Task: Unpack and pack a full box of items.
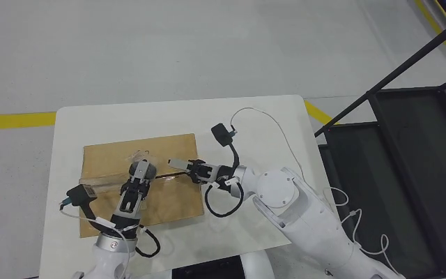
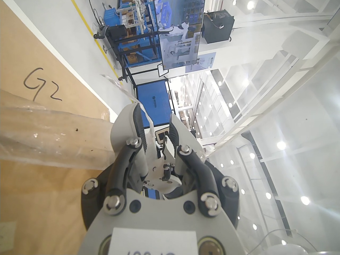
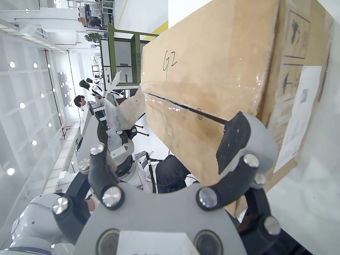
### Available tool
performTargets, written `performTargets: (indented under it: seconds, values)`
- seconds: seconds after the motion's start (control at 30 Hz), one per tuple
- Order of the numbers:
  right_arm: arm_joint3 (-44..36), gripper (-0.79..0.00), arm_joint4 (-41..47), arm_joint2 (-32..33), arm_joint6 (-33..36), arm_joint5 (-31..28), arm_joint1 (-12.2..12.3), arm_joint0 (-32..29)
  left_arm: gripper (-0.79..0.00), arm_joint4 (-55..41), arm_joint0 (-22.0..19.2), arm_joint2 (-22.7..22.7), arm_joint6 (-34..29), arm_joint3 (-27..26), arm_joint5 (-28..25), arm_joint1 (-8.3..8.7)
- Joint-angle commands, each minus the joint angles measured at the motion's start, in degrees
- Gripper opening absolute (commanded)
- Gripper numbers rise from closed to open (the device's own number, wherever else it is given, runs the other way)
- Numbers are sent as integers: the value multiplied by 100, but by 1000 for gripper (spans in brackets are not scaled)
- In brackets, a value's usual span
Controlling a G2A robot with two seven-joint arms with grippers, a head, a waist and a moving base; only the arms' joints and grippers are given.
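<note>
A closed cardboard box (image 1: 104, 160) marked "G2" lies flat on the white table (image 1: 251, 118). Clear tape (image 2: 53, 134) covers its top seam, which shows as a dark slit (image 3: 186, 108) in the right wrist view. My left gripper (image 1: 141, 169) rests over the middle of the box top. Its fingers are a narrow gap apart, and a peeled tape strip (image 2: 147, 123) runs between them along one pad. That strip's loose end (image 3: 113, 86) sticks up. My right gripper (image 1: 182, 164) is wide open at the right side of the box top (image 3: 212, 54), holding nothing.
A white paper label (image 3: 300, 118) is stuck on the box's side. A white cable (image 1: 279, 132) loops across the table's right half. A black rack (image 1: 390, 174) stands off the table's right edge. The box fills most of the table's left half.
</note>
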Motion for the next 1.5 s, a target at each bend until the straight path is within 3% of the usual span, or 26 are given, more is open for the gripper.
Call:
performTargets:
  seconds: [0.0,0.17,0.3,0.4,0.47,0.6,0.73,0.87,1.03,1.13,1.2,1.33,1.47]
  values:
    - [-13,0,17,41,-2,20,4,-14,-560,76,23,66,2,0,20,8]
    - [-41,0,66,118,-102,63,9,-95,-536,301,38,237,-15,0,191,28]
    - [-29,0,107,170,-135,70,12,-131,-406,565,105,320,-107,0,146,58]
    - [-32,0,112,167,-134,68,12,-145,-225,560,118,295,-68,0,-49,77]
    - [-42,0,113,152,-139,74,10,-150,-145,500,107,238,-41,0,-189,89]
    - [-44,0,105,108,-176,79,1,-152,-52,291,116,100,-27,0,-471,115]
    - [-39,0,108,100,-200,87,-4,-147,-25,-203,237,-208,-52,0,-839,148]
    - [-36,0,121,101,-222,103,-7,-150,-31,-1108,393,-981,-73,0,-1025,188]
    - [-33,0,96,94,-213,108,-8,-143,-25,-2771,562,-2370,-655,0,-660,259]
    - [-33,0,78,92,-189,126,-7,-138,-58,-3476,583,-3210,-996,0,-329,298]
    - [-29,0,58,94,-182,126,-5,-137,-132,-3621,556,-3583,-1105,0,-167,315]
    - [-33,0,44,92,-190,141,-6,-142,-240,-3650,441,-3754,-1182,0,137,332]
    - [-35,-135,34,76,-186,133,-8,-151,-262,-3221,245,-3514,-1115,0,253,342]
